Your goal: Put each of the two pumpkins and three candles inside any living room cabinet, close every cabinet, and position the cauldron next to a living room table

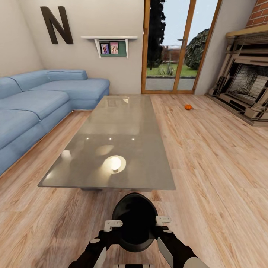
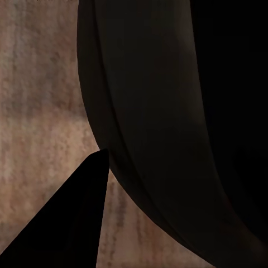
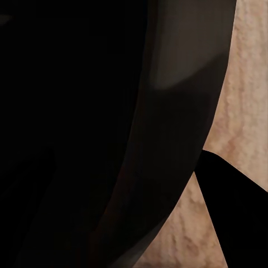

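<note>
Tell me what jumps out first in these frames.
The black cauldron sits between both arms at the head view's bottom centre, just short of the long grey table. One small orange pumpkin lies alone on the wood floor near the fireplace, with the blue sofa at left.

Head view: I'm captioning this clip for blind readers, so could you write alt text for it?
A black cauldron is held between both arms low in the foreground, just short of a long grey table on a wood floor. A blue sofa runs along the left, a small orange pumpkin lies near the fireplace.
</note>
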